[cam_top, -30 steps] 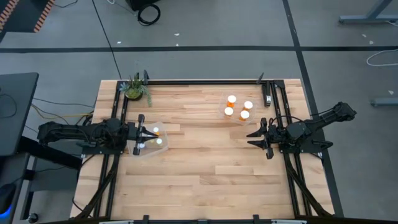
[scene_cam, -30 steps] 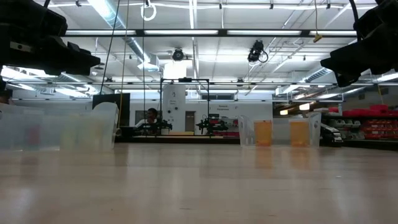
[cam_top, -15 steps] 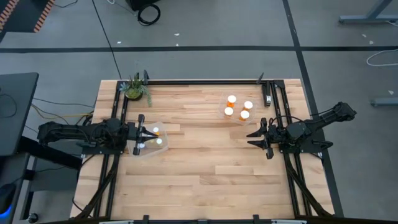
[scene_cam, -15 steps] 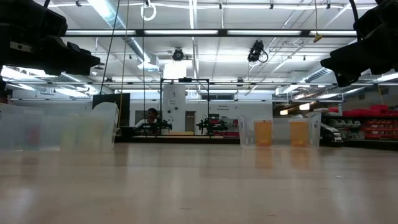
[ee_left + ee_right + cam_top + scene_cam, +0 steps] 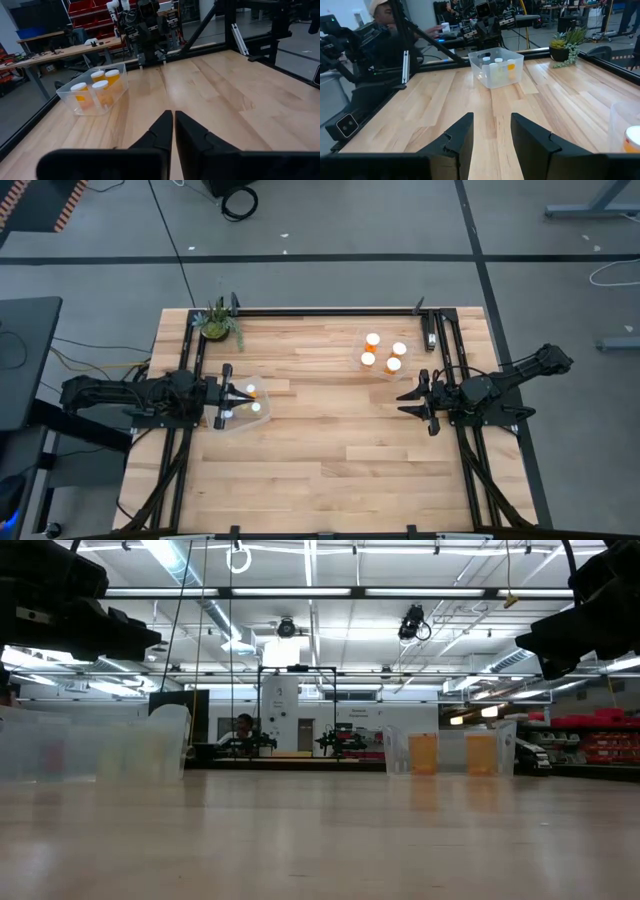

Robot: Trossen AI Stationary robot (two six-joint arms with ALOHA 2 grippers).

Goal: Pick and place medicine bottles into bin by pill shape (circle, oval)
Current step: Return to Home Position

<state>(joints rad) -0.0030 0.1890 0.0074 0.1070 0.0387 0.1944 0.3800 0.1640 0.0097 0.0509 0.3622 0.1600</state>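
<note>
At the left-centre of the overhead view, the left tool [image 5: 173,114] hangs over the left bin [image 5: 492,82]. Its fingers are pressed together with nothing between them. At the right-centre of that view, the right tool [image 5: 492,119] hangs over bare counter [image 5: 330,450], just below the right bin [image 5: 62,94]. Its fingers are spread and empty.

Location of the medicine bottles:
- Four orange-bodied, white-capped medicine bottles [image 5: 113,80] stand in the right bin, in the upper right of the counter.
- Four smaller bottles [image 5: 498,65] can be counted in the left bin. The tool above may hide others.
- No bottle shows on the open counter. Sorting therefore appears complete, and no return to home is judged outstanding.

Recommended procedure if the arms have to move again:
1. Confirm in the level view that the left tool is above the bin rim before you draw it back. A low finger could catch the thin clear wall and drag the bin.
2. Retract the left arm along its own line toward the left edge of the frame. Avoid any sideways sweep across the bin.
3. Keep the left tool's fingers together. Leave the right tool's fingers spread, or bring them together only once they are away from the right bin.
4. Move both arms slowly. The bins are likely light and will shift at a slight knock.
5. Keep the left arm below the plant [image 5: 218,325] at the counter's upper left corner.
</note>
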